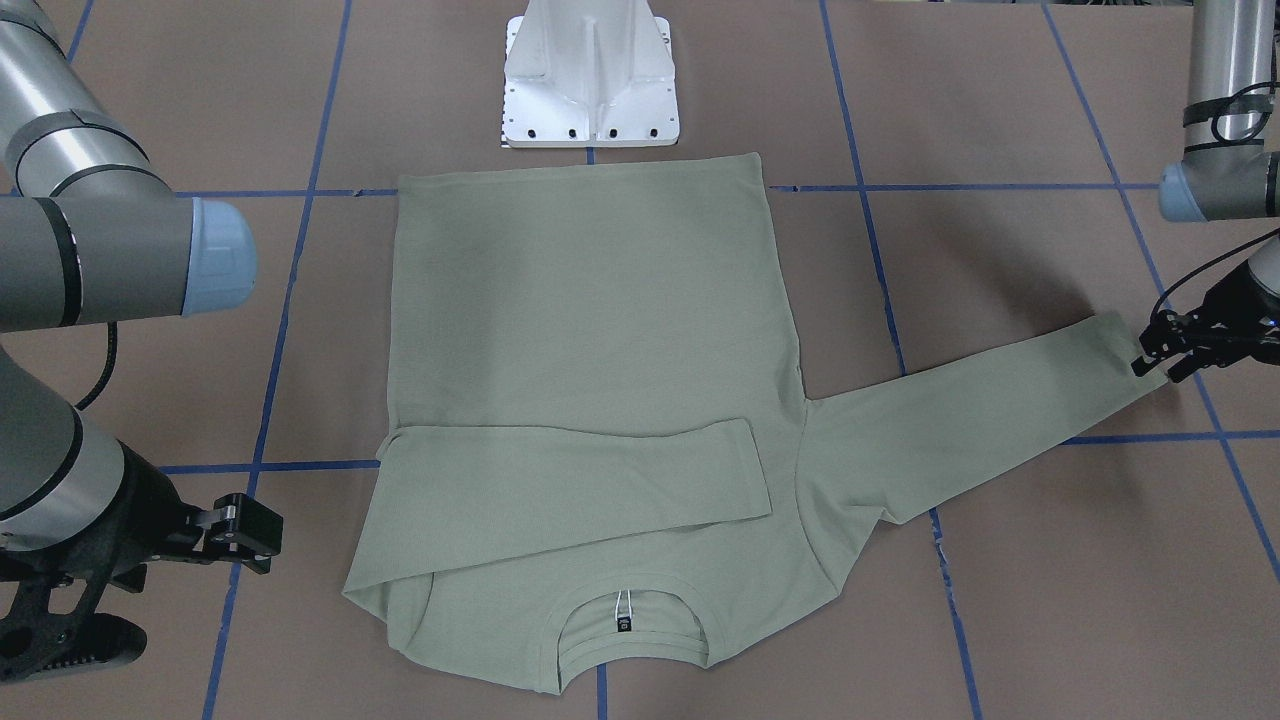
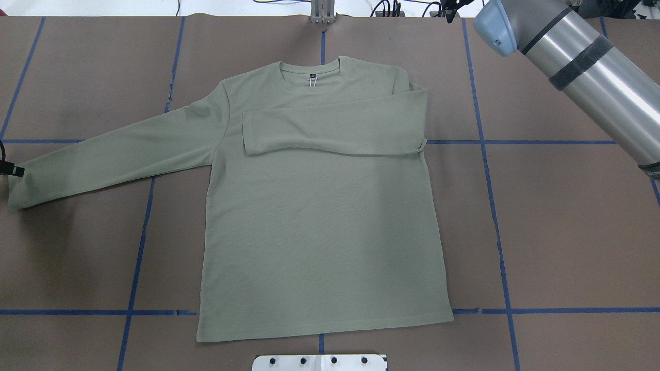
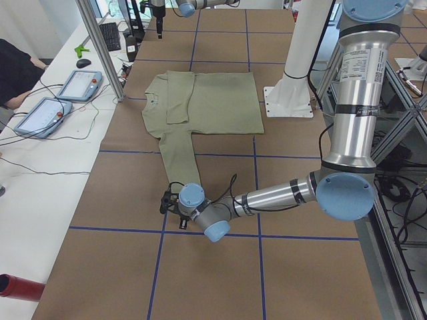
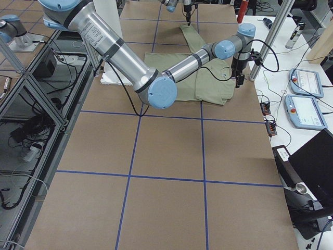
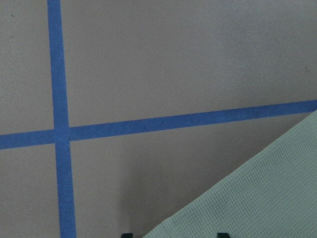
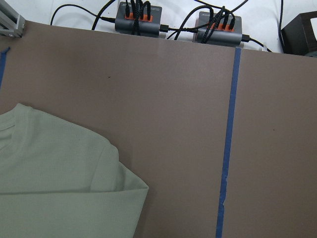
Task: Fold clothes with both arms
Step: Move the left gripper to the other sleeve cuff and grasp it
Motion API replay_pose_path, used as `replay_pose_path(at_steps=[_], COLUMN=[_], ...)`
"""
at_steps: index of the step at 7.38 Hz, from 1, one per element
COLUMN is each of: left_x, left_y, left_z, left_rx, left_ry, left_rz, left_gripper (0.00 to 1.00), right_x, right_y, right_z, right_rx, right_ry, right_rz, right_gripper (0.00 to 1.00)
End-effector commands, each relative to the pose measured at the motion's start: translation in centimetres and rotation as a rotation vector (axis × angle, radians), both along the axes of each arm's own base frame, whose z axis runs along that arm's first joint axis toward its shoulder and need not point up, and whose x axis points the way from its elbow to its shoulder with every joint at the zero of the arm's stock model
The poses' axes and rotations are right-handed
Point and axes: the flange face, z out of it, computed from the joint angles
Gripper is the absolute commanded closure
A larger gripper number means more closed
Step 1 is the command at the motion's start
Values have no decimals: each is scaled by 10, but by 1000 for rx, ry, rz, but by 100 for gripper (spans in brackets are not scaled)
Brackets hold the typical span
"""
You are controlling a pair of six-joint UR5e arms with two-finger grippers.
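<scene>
Sage-green shirt, flat on table, one sleeve folded in

Item: pale sage-green long-sleeved knit shirt [image 2: 319, 232], lying face up and smooth at the middle of the brown paper-covered table [image 2: 567, 232], which is marked off by a grid of blue tape lines [image 2: 546, 141]. Hem lies nearest the white metal base pedestal [image 1: 590, 90]; the round ribbed neckline with its small black neck label [image 1: 623, 625] lies at the far side.

Sleeves: the sleeve on the robot's right [image 2: 330, 129] is folded across the chest. The sleeve on the robot's left [image 2: 118, 154] lies stretched out straight over the table, angled slightly toward the robot.

Left gripper [image 1: 1155, 358]: low at the cuff [image 2: 20, 193] of the outstretched sleeve. The wrist view shows its fingertips [image 5: 221, 234] spread apart, with the cuff's edge between them.

Right gripper [image 1: 250, 535]: raised above the table beside the shirt's folded shoulder, clear of the cloth. Whether its fingers are apart or together cannot be told.
</scene>
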Motion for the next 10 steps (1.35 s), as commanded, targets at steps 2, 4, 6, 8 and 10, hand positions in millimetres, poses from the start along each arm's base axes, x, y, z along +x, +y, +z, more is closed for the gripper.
replay_pose_path(at_steps=[2, 4, 6, 8, 10], left_x=[1, 1, 1, 6, 15], left_y=[0, 0, 0, -2, -22], left_z=[0, 0, -8, -42, -115], left_rx=[-1, -1, 29, 38, -5], left_ry=[0, -1, 14, 76, 57], left_rz=[2, 1, 2, 42, 40], left_gripper=[60, 100, 100, 100, 100], right_x=[0, 0, 0, 0, 2], right_y=[0, 2, 3, 3, 7], right_z=[4, 0, -1, 0, 9], right_rx=[-4, 3, 3, 1, -2], right_ry=[3, -1, -3, -2, 0], right_rz=[1, 0, 3, 3, -1], right_gripper=[0, 0, 0, 0, 0])
